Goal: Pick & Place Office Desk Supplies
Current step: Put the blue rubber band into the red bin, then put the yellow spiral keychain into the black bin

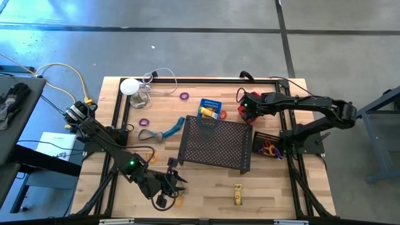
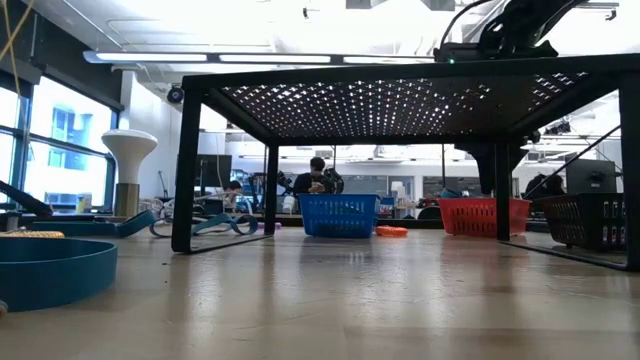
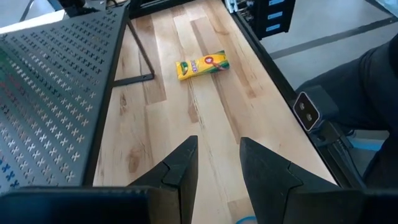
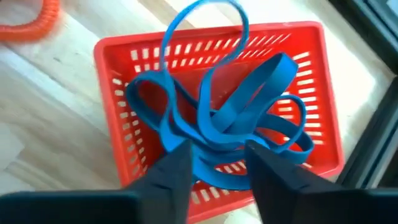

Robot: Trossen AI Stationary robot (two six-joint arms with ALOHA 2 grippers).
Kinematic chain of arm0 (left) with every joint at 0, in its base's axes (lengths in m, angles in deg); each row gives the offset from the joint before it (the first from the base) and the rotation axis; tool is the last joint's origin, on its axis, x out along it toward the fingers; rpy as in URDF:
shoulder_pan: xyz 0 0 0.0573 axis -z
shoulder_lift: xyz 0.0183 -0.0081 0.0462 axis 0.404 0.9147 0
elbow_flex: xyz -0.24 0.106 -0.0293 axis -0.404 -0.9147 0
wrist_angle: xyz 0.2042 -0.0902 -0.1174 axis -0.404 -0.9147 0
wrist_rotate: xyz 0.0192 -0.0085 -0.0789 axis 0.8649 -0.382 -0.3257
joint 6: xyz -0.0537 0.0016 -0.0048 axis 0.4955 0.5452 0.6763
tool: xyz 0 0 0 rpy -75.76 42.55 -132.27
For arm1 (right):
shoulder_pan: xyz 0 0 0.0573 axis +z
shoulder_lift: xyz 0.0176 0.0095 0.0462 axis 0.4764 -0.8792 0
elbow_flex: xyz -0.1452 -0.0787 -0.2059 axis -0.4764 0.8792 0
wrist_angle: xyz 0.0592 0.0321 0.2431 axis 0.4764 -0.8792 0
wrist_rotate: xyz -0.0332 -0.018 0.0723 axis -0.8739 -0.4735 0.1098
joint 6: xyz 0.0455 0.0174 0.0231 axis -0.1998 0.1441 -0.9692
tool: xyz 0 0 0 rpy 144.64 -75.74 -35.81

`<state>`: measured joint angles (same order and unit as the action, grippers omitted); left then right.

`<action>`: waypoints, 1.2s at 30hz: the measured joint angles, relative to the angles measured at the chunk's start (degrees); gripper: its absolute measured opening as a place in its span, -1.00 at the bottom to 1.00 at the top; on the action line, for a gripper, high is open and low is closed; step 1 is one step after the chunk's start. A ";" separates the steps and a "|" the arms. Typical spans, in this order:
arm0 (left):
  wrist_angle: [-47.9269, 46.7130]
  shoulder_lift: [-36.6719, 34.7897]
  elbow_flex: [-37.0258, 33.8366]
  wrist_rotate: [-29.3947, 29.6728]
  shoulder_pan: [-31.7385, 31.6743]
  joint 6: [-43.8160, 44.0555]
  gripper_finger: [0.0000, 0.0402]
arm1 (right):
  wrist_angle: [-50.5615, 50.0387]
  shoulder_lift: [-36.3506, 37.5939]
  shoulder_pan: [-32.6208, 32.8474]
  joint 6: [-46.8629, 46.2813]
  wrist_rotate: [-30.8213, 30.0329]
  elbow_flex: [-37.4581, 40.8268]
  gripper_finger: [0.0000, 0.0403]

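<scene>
Now I'm holding the right gripper [image 4: 214, 165] low-centre in frame above the red basket [image 4: 124, 46], fingers parting so the blue rubber bands [image 4: 242, 99] drop in; left gripper [image 3: 217, 165] is waiting open.

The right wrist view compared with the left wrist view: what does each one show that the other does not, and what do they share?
Only the right wrist view shows a red basket with blue rubber bands tangled over it, and an orange coil beside it. Only the left wrist view shows a yellow crayon box and the black mesh tray. Both show the wooden table and that arm's own jaws, parted.
</scene>
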<state>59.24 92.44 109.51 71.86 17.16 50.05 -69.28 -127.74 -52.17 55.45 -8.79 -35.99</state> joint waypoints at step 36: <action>-41.12 -12.06 -2.76 -4.95 0.15 35.03 -0.44 | 20.42 26.73 48.25 4.41 -24.26 0.72 0.17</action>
<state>18.12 80.38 106.75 66.90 17.32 85.08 -48.85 -101.00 -3.93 59.86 -33.05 -35.28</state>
